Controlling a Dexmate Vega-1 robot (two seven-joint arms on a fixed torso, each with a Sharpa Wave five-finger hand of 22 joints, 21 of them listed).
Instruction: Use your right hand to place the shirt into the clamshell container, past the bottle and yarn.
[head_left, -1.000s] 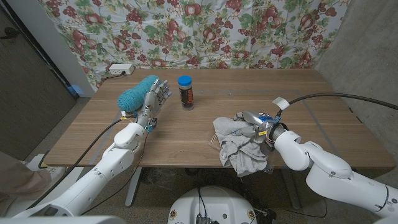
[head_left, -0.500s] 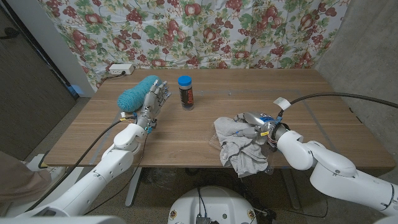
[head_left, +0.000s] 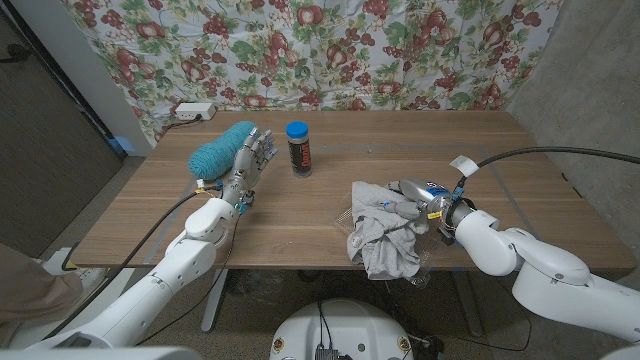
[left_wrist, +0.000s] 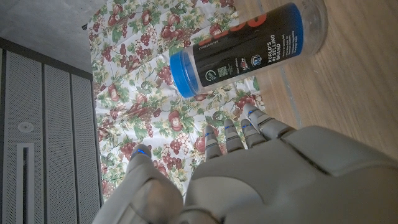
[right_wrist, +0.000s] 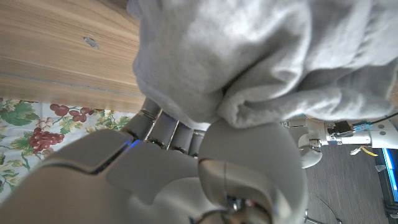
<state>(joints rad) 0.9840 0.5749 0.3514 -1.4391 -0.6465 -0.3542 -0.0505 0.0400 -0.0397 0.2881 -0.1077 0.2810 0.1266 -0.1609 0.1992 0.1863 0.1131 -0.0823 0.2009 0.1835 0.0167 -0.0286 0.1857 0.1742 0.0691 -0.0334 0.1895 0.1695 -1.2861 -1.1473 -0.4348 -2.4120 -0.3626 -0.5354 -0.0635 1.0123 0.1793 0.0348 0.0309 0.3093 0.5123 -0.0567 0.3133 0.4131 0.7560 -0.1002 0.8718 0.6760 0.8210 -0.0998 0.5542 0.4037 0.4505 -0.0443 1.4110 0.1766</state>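
Observation:
My right hand (head_left: 418, 200) grips a crumpled grey shirt (head_left: 380, 228) near the table's front edge, right of centre. The cloth hangs from the fingers over the edge. In the right wrist view the fingers (right_wrist: 163, 127) are closed into the shirt (right_wrist: 249, 56). A clear clamshell container (head_left: 424, 272) shows faintly under and beside the shirt, mostly hidden. The bottle (head_left: 298, 148), dark with a blue cap, stands at the back centre. Teal yarn (head_left: 220, 148) lies to its left. My left hand (head_left: 250, 160) stands between them with its fingers apart, holding nothing; it (left_wrist: 261, 180) faces the bottle (left_wrist: 249, 40).
A white power strip (head_left: 193, 111) lies at the table's back left corner. Floral cloth (head_left: 380, 50) hangs behind the table. Bare wood (head_left: 290, 215) lies between the bottle and the shirt. A black cable with a white tag (head_left: 463, 165) runs from my right wrist.
My right hand has shifted slightly to the right with the shirt, and the cloth has bunched up a little. The left hand, bottle and yarn have not moved.

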